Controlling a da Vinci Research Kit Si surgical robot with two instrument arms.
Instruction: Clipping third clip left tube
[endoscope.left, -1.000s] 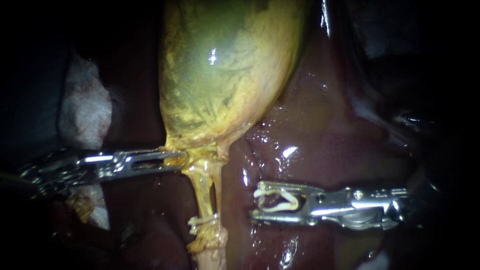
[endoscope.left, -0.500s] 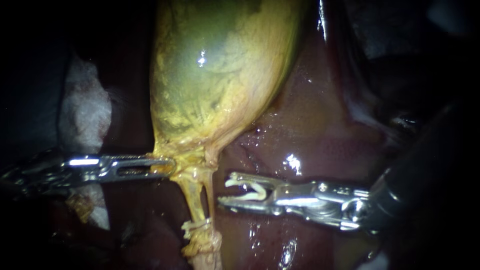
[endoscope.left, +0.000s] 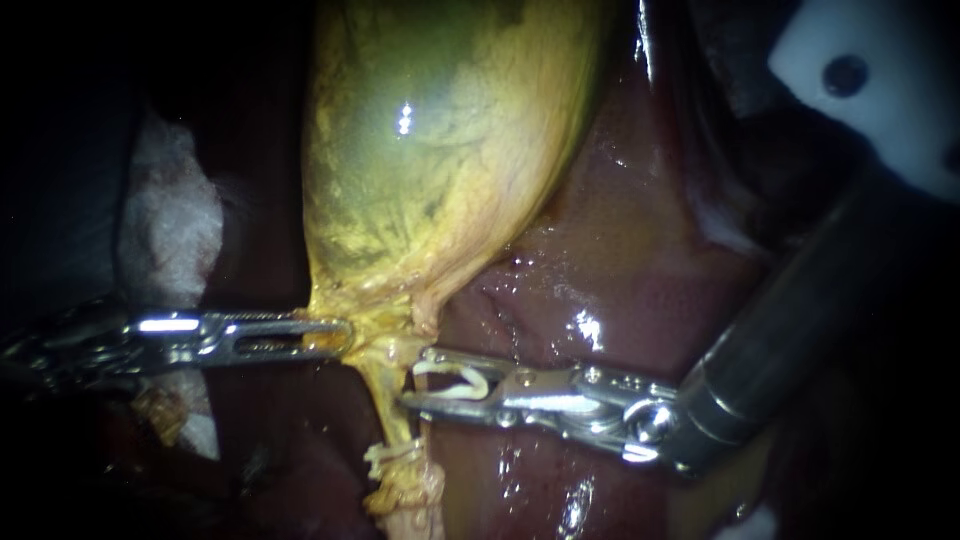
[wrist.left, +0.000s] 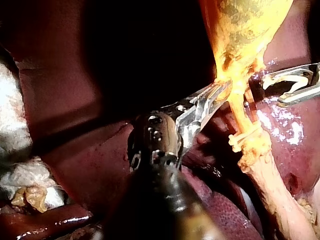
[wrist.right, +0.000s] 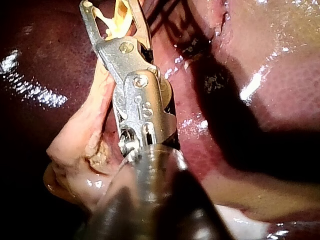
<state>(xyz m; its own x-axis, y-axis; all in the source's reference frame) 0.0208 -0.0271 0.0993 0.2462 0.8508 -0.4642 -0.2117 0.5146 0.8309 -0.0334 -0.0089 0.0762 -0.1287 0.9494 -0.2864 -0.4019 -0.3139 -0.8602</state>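
Gripping the yellow neck of the gallbladder (endoscope.left: 450, 150), our left instrument (endoscope.left: 340, 335) has its slotted jaws clamped on that tissue from both sides, just where the neck narrows. Below the grip a pale yellow tube (endoscope.left: 385, 405) runs down, with a thinner strand close along its right side. We cannot tell from the endoscope which of the two the task calls the left tube. A lower clip (endoscope.left: 395, 455), white, sits across the tube where ragged yellow tissue bunches around it. Our right instrument (endoscope.left: 410, 385) comes in from the right over the wet, dark red liver (endoscope.left: 620, 250). Its jaws stand apart with an open clip (endoscope.left: 455, 383) seated between them, touching both. The jaw tips reach the right side of the tube, between the left instrument's grip and the lower clip; whether the tube lies inside the open clip we cannot tell. White gauze (endoscope.left: 170, 225) lies well off to the left, and a white block (endoscope.left: 880, 80) with a dark hole shows at the upper right.
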